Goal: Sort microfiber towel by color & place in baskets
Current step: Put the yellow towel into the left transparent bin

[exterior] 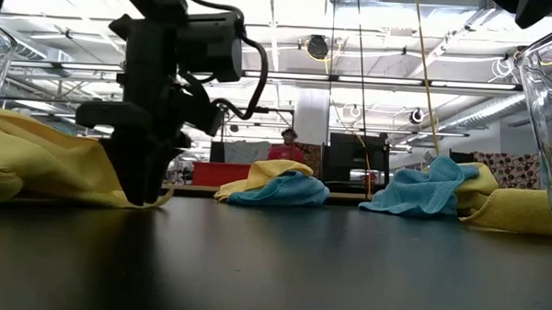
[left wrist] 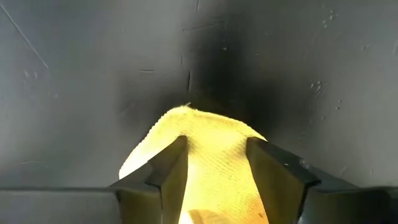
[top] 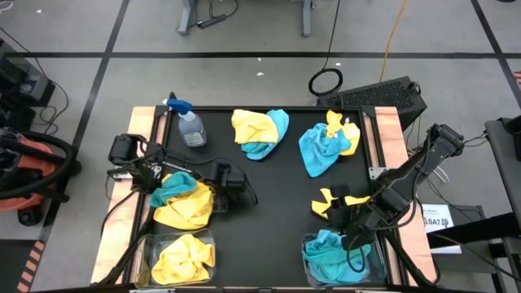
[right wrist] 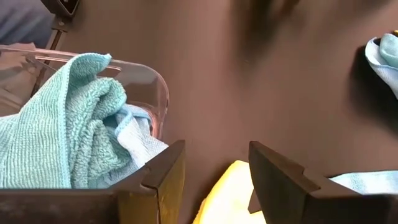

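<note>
Currently, item one — left claw (left wrist: 214,171): down at the table, fingers parted with a yellow cloth (left wrist: 205,149) lying between them; whether they pinch it cannot be told. Just behind the claw sits the heap it comes from, a blue cloth (top: 172,187) on top of the yellow.

Item two — right claw (right wrist: 214,180): fingers apart, nothing clamped, hanging above a small yellow cloth (top: 335,202) with the blue-filled bin (top: 308,244) close beside it.

Item three — bins: the one near the left claw, bin of yellow cloths (top: 146,244), holds yellow only; the other holds blue only. Sorting is sound so far.

Item four — unsorted stock: two mixed piles, first pile (top: 259,132) and second pile (top: 327,145), well ahead of both claws; a spray bottle (top: 190,126) stands beyond the left claw.

Risks, as judged:
- The blue cloth rests on the yellow one at the left; lifting the yellow may drag the blue along into the wrong bin.
- A shallow pinch on the soft edge may slip — the cloth would drop short of the bin.
- The right claw is near the blue bin wall; a low sweep could nudge it.
- The small yellow cloth belongs across the table; dropping it in the nearest bin would mix colours.
</note>
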